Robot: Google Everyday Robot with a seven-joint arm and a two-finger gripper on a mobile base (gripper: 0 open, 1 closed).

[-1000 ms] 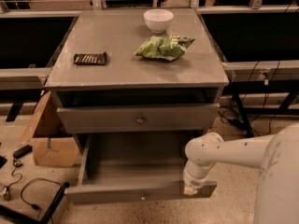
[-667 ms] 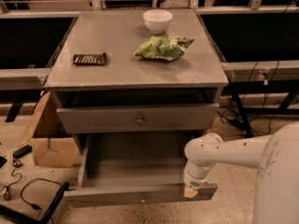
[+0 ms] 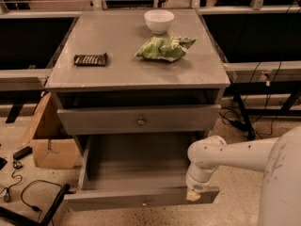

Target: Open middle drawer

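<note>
The middle drawer (image 3: 141,199) stands pulled far out under the upper drawer (image 3: 140,122). Its grey inside is bare and its small knob shows on the front near the lower edge of the view. My gripper (image 3: 193,195) is at the end of the white arm (image 3: 225,154). It rests down on the right end of the middle drawer's front edge. The lowest drawer is hidden below the open one.
On the cabinet top (image 3: 117,74) lie a white bowl (image 3: 159,20), a green chip bag (image 3: 164,48) and a dark snack bar (image 3: 91,59). A cardboard box (image 3: 49,140) and cables (image 3: 28,192) are on the floor at left. More cables hang at right.
The middle drawer has slid a little further out toward the camera, and my gripper has moved with its front edge. The things on top have not moved.
</note>
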